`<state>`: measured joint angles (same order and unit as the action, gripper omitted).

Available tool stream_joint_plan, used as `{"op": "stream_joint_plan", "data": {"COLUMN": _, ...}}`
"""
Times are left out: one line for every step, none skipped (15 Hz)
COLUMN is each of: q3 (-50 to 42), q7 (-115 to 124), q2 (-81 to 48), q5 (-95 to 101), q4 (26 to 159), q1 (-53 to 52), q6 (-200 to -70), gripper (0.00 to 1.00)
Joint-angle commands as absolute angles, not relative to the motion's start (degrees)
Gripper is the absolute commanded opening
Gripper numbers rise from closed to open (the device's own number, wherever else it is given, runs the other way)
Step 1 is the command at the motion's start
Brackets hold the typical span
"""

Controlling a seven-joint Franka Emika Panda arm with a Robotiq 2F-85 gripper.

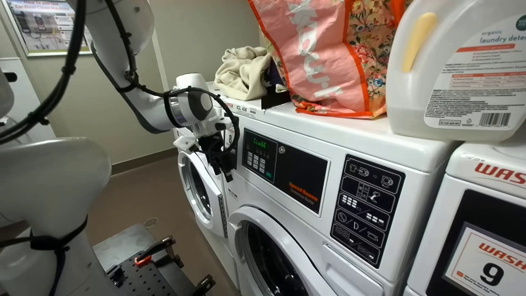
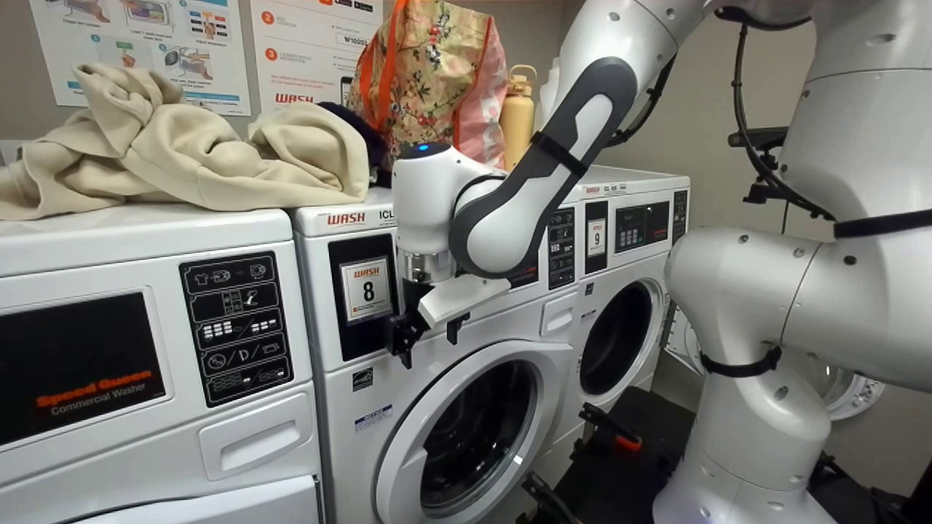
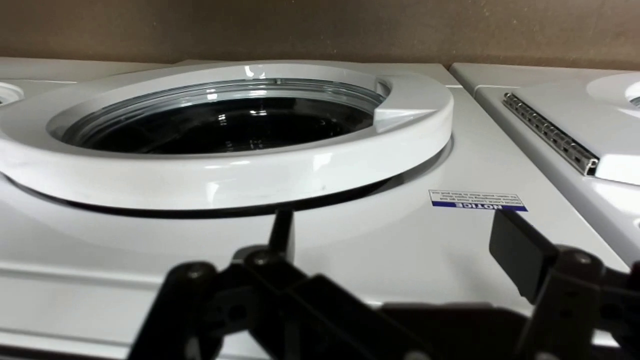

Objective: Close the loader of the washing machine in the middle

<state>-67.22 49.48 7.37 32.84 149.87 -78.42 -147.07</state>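
Two fingers (image 3: 525,250) spread w/ nothing btwn, gripper (image 2: 429,343) hangs above the loader (image 2: 473,429), slightly ajar on the washing machine (image 2: 348,466), so prob. lower, then push in.

In an exterior view, the bottom edge crops the loader (image 1: 272,255).

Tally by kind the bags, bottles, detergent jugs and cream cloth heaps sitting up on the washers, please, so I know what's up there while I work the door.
Orange-trimmed bag: 1
Yellow bottle: 1
Detergent jug: 1
Cream cloth heap: 1
Total: 4
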Motion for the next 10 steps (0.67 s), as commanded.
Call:
{"op": "stream_joint_plan", "data": {"q3": -58.9, "q7": 59.1, "q2": 20.6, "q5": 43.0, "q4": 149.6, "q1": -72.3, "q6": -136.3, "gripper": 1.00}}
{"op": "stream_joint_plan", "data": {"q3": -55.9, "q7": 61.0, "q2": 24.0, "q5": 44.5, "q4": 150.0, "q1": -70.6, "q6": -132.9, "gripper": 1.00}}
{"op": "stream_joint_plan", "data": {"q3": -53.1, "q7": 62.2, "q2": 26.9, "q5": 45.3, "q4": 150.5, "q1": -68.9, "q6": -129.8, "gripper": 1.00}}
{"op": "stream_joint_plan", "data": {"q3": -50.6, "q7": 62.9, "q2": 29.6, "q5": 45.5, "q4": 151.0, "q1": -67.6, "q6": -127.0, "gripper": 1.00}}
{"op": "stream_joint_plan", "data": {"q3": -42.9, "q7": 60.3, "q2": 28.9, "q5": 40.9, "q4": 151.7, "q1": -60.9, "q6": -126.7, "gripper": 1.00}}
{"op": "stream_joint_plan", "data": {"q3": -39.2, "q7": 59.4, "q2": 30.5, "q5": 38.7, "q4": 152.2, "q1": -58.1, "q6": -125.5, "gripper": 1.00}}
{"op": "stream_joint_plan", "data": {"q3": -34.6, "q7": 58.4, "q2": 31.3, "q5": 36.1, "q4": 152.9, "q1": -54.0, "q6": -125.1, "gripper": 1.00}}
{"op": "stream_joint_plan", "data": {"q3": -29.8, "q7": 56.8, "q2": 31.9, "q5": 33.0, "q4": 153.5, "q1": -49.6, "q6": -125.0, "gripper": 1.00}}
{"op": "stream_joint_plan", "data": {"q3": -25.0, "q7": 55.3, "q2": 32.9, "q5": 29.5, "q4": 154.0, "q1": -45.5, "q6": -124.5, "gripper": 1.00}}
{"op": "stream_joint_plan", "data": {"q3": -20.3, "q7": 53.3, "q2": 32.9, "q5": 26.3, "q4": 154.7, "q1": -40.7, "q6": -125.4, "gripper": 1.00}}
